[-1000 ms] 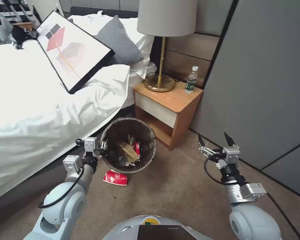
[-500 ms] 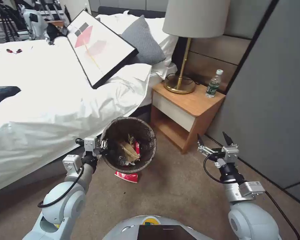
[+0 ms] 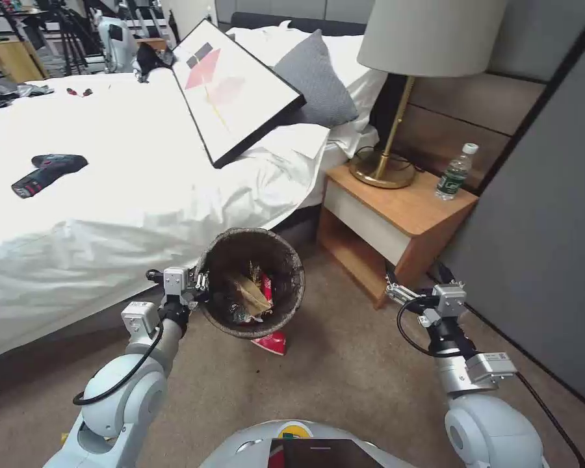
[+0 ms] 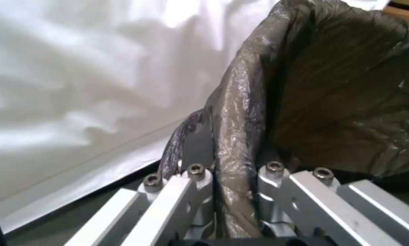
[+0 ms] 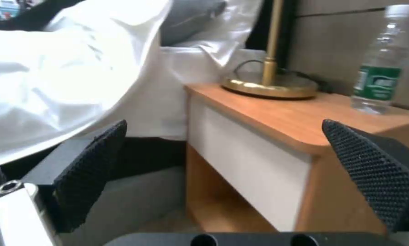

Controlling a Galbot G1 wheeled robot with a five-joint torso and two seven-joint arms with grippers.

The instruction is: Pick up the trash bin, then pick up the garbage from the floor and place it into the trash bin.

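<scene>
The trash bin [image 3: 250,233], round and lined with a dark bag, hangs above the floor [image 3: 344,383] in the head view. My left gripper [image 3: 200,286] is shut on its near-left rim. In the left wrist view the left gripper [image 4: 234,171] pinches the folded bag [image 4: 341,102] at the rim. Garbage [image 3: 250,296] lies inside the bin: crumpled brown paper, foil and a red packet. Another red packet [image 3: 273,342] lies on the carpet, partly hidden under the bin's right side. My right gripper [image 3: 416,273] is open and holds nothing, to the right beside the nightstand; its black pads [image 5: 90,171] stand wide apart.
A white bed [image 3: 110,208] runs along the left with a framed picture [image 3: 240,91] and a drill [image 3: 45,170] on it. The wooden nightstand [image 3: 403,214] holds a lamp [image 3: 383,170] and a water bottle [image 3: 454,172]. A grey wall panel [image 3: 552,227] closes the right side.
The whole head view has swung left, so bed, nightstand and lamp shifted right in the picture. The red floor packet now sits under the bin's right edge. Both arms kept their poses.
</scene>
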